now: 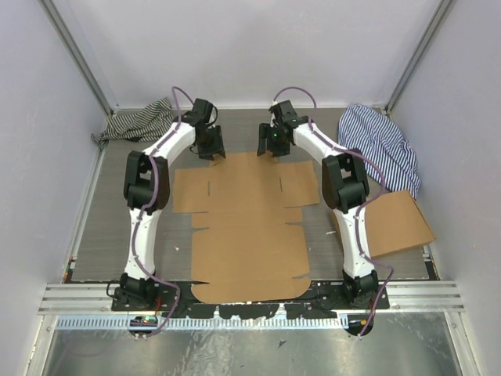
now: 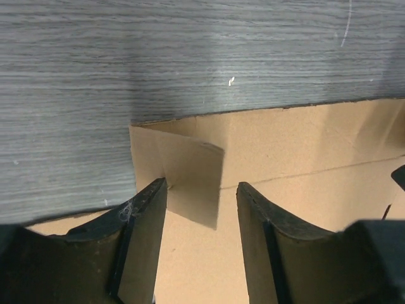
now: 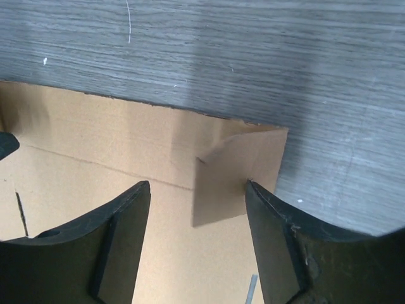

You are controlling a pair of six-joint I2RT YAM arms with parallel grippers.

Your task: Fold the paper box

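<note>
The paper box (image 1: 246, 235) lies flat and unfolded on the table between the arms, plain brown with slits and rounded tabs. Both grippers hang over its far edge. My left gripper (image 1: 211, 146) is at the far left corner. In the left wrist view its jaws (image 2: 201, 187) stand open, and a small corner flap (image 2: 190, 177) leans up beside the left finger without being pinched. My right gripper (image 1: 272, 145) is at the far right corner. Its jaws (image 3: 197, 185) are open too, and a raised corner flap (image 3: 237, 180) rests against the right fingertip.
A second brown cardboard piece (image 1: 395, 223) lies at the right, beside the right arm. One striped cloth (image 1: 137, 121) is bunched at the back left and another (image 1: 380, 145) at the back right. Grey wood-grain table (image 2: 190, 57) extends beyond the box's far edge.
</note>
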